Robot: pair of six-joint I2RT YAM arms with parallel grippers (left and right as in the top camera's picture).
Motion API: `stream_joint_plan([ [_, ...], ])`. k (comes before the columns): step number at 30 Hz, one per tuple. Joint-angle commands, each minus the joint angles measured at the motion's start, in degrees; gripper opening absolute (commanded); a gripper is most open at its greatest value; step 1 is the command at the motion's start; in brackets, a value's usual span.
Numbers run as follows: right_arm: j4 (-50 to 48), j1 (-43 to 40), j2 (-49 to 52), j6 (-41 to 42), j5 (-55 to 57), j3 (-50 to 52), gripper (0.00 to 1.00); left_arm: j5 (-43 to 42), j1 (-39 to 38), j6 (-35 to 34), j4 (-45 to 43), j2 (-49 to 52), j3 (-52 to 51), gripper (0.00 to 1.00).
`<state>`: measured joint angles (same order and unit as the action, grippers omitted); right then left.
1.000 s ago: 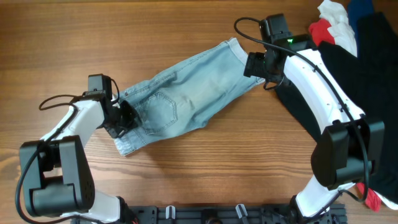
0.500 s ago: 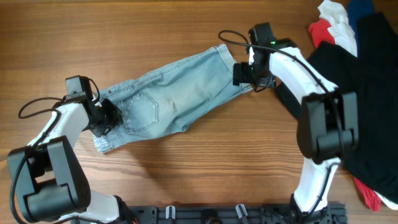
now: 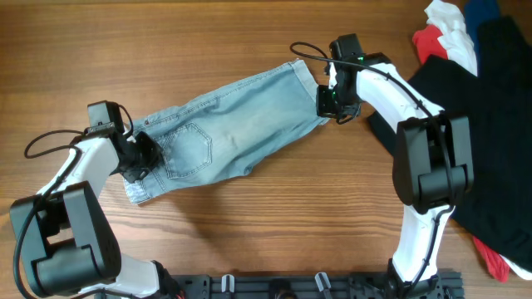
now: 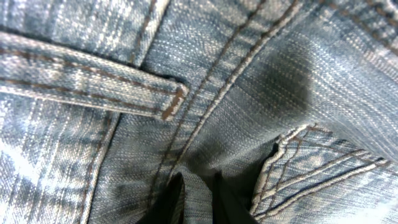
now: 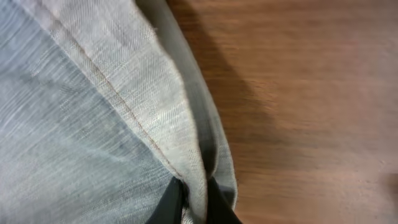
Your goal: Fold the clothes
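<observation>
The clothes, light blue faded denim shorts, lie flat and slanted across the middle of the wooden table. My left gripper is at their lower left end by the waistband, slightly open over a small ridge of denim. In the left wrist view that ridge stands between the left gripper fingers, with a belt loop and a back pocket corner close by. My right gripper is at the upper right leg hem. In the right wrist view the right gripper is shut on the folded hem edge of the clothes.
A large black garment covers the right side of the table, just behind the right arm. Red and white garments are bunched at the back right. Bare wood lies beside the hem.
Both arms and the shorts have shifted left across the table. The right gripper, open at the leg hem before, has shut on it. The left gripper has opened slightly.
</observation>
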<state>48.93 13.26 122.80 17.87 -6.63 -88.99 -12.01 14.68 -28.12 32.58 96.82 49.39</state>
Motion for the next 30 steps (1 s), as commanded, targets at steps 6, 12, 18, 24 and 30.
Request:
stream_joint_plan([
  [6, 14.5, -8.6, 1.6, 20.8, 14.4, 0.2, 0.04, 10.7, 1.4, 2.4, -0.2, 2.7, -2.2, 0.17],
  [12, 13.6, -8.6, 1.6, 12.7, 11.8, 0.2, 0.04, 11.2, 1.4, 2.7, -1.9, 2.7, -1.6, 0.17],
  [18, 8.9, -8.0, 0.7, 6.6, 5.2, 0.0, 0.19, 11.0, 1.4, 5.0, 0.5, 2.7, 1.5, 0.18],
  [24, 2.4, -8.1, -2.6, -5.0, 5.2, -2.1, 0.42, 10.1, 1.3, 5.2, 2.0, 2.7, 1.7, 0.2],
  [30, -1.8, -8.1, -3.4, -23.3, 1.2, -2.2, 0.79, 9.9, 1.3, 5.2, 3.1, 2.7, 1.7, 0.28],
])
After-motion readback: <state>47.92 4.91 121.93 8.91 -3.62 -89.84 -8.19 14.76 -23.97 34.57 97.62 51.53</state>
